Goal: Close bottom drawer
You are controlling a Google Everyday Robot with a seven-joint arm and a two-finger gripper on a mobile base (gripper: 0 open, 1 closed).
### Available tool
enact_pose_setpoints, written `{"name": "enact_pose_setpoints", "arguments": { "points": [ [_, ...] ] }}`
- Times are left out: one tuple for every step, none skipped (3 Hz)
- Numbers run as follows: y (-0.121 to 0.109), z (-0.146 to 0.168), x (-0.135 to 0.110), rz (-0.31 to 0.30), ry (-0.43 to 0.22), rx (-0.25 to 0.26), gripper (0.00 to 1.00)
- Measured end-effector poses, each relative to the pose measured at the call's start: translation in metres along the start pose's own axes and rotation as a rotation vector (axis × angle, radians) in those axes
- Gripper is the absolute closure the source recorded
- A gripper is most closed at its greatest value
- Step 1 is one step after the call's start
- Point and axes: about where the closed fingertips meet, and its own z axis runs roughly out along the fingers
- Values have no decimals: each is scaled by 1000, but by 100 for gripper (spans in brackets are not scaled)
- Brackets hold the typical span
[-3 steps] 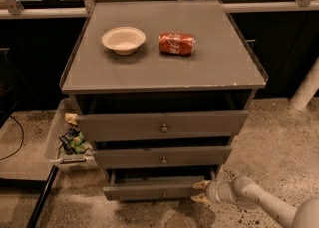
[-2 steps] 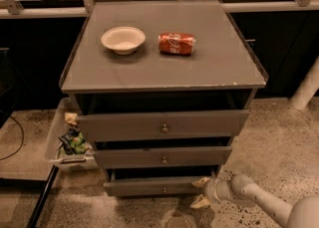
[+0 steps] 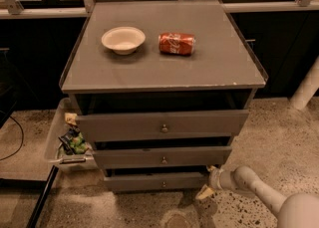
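The bottom drawer [image 3: 158, 182] is the lowest and slimmest grey front of the grey cabinet [image 3: 164, 75], with a tiny brass knob [image 3: 163, 184]. Its front still stands partly out under the middle drawer [image 3: 162, 157]. My gripper [image 3: 209, 182] is low at the drawer's right end, at the tip of my white arm [image 3: 259, 192], which comes in from the lower right. One fingertip [image 3: 203, 193] points down toward the floor just right of the drawer front.
A white bowl [image 3: 123, 39] and a red soda can [image 3: 177, 43] lying on its side rest on the cabinet top. The top drawer [image 3: 162, 125] stands slightly out. A plastic bin [image 3: 59, 146] with litter sits on the floor to the left. A white pole [image 3: 306, 86] stands at the right.
The bottom drawer has slid inward, from sticking out further to still partly open. My gripper moved in toward the cabinet with it.
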Motion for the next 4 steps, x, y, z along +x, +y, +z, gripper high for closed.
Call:
{"name": "enact_pose_setpoints", "arguments": {
  "points": [
    [3, 0, -1, 2, -4, -8, 0],
    [21, -12, -2, 7, -6, -46, 0],
    [56, -56, -4, 26, 9, -128, 0],
    [76, -107, -17, 25, -7, -182, 0]
  ]
}}
